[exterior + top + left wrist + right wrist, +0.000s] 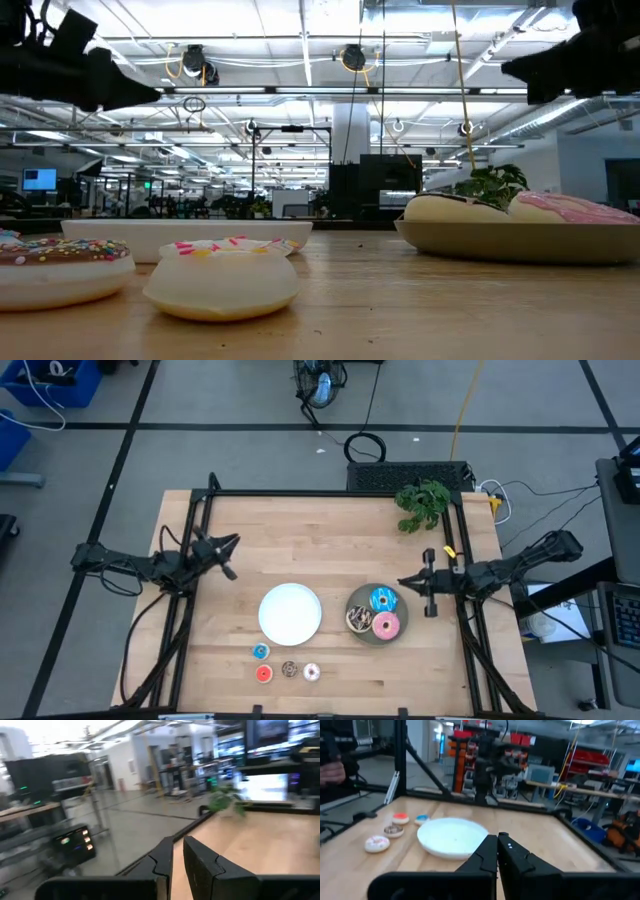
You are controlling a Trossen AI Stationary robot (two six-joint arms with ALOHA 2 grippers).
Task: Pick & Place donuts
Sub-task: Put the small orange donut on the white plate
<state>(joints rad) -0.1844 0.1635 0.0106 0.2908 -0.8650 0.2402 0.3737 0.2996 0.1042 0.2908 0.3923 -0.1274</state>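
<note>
Overhead, table-level, two wrist views

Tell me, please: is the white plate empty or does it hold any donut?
Empty. In the high view the white plate shows only its bare surface, and the right wrist view agrees. Three donuts sit on the grey plate beside it.

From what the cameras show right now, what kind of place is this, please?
Probably a robotics lab in a large open industrial hall. A wooden table in a black frame holds toy donuts and a white plate; behind it stand equipment racks under exposed ceiling pipes.
</note>
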